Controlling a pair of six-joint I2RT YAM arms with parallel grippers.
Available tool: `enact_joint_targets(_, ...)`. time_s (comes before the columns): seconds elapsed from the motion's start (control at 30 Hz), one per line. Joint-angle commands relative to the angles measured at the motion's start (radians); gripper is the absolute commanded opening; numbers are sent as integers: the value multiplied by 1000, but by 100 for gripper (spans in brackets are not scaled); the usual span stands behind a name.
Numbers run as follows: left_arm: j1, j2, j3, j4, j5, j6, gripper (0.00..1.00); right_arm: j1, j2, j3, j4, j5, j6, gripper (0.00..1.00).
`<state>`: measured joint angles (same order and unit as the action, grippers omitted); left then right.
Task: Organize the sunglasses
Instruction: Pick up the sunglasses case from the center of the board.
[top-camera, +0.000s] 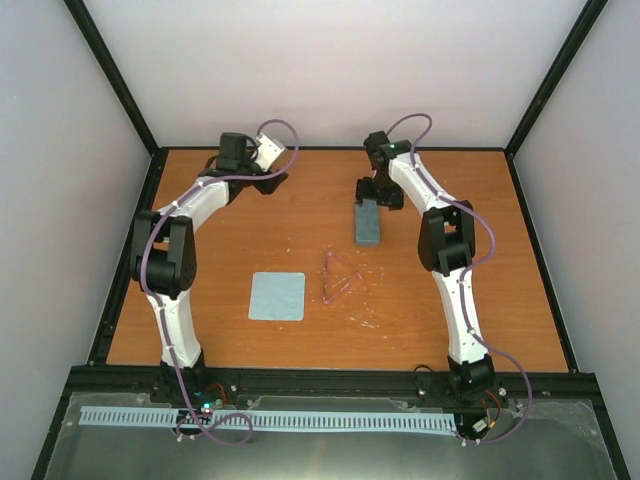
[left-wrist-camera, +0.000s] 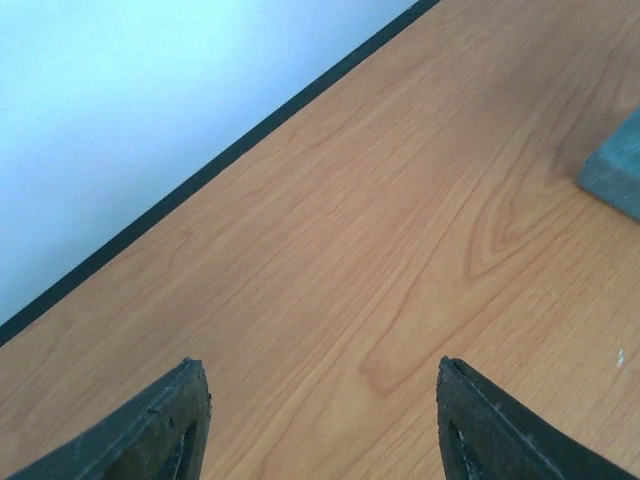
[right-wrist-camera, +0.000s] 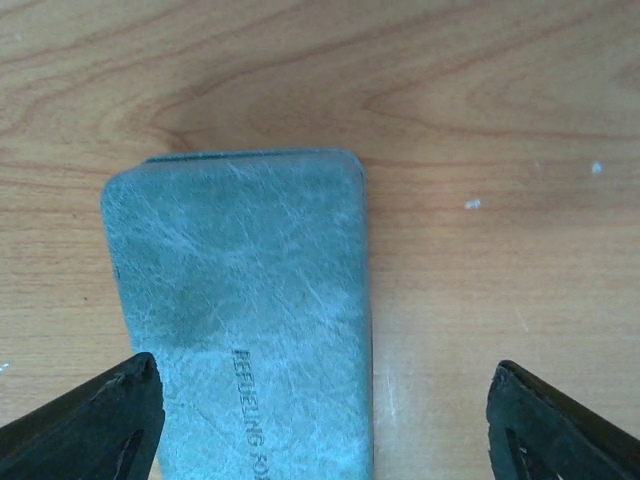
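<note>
The sunglasses (top-camera: 338, 277) lie on the table's middle as a faint pinkish-red triangular outline, apart from both grippers and out of both wrist views. The blue-grey case (top-camera: 367, 222) lies closed at the back, also large in the right wrist view (right-wrist-camera: 250, 310). My right gripper (top-camera: 378, 192) is open just above the case's far end, its fingertips (right-wrist-camera: 110, 415) spread wide, the left one over the case's edge. My left gripper (top-camera: 272, 180) is open and empty over bare wood at the back left; its fingertips (left-wrist-camera: 170, 420) are wide apart.
A pale blue square cloth (top-camera: 277, 296) lies flat left of the sunglasses. A corner of the case (left-wrist-camera: 615, 170) shows at the right edge of the left wrist view. A black frame rail (top-camera: 330, 149) and pale walls bound the wooden table (top-camera: 480, 310).
</note>
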<state>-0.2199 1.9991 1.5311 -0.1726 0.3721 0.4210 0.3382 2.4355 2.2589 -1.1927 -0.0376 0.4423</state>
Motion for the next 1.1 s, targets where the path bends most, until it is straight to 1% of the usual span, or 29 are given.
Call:
enact_joint_targets(0.0,21,-22,-48,-49,68,42,63,7,56,81,-28,-8,-66,90)
enact_joint_targets(0.03,26,-23,-54,-54,77,46,62,8,66,100,-36,-19,-60,92)
enact_joint_targets(0.07,32,-24,-58,-57,84,51,62,10,74,116,-40,-31,-54,99)
enact_joint_targets(0.1,33,-26,-63,-58,90,54,62,15,81,121,-42,-41,-49,100)
enact_joint_targets(0.33,66,-24,-76,-34,143,46,62,55,91,119,-74,-34,-48,100)
enact_joint_targets(0.53,91,-25,-94,-29,147,59,61,65,104,121,-103,-12,-57,100)
enact_joint_targets(0.8,91,-26,-110,-16,151,48,61,63,106,128,-155,84,-85,100)
enact_joint_targets(0.93,91,-28,-114,-8,153,43,61,59,112,129,-158,74,-77,97)
enact_joint_targets(1.07,91,-31,-119,-8,150,50,61,59,106,129,-143,55,-61,87)
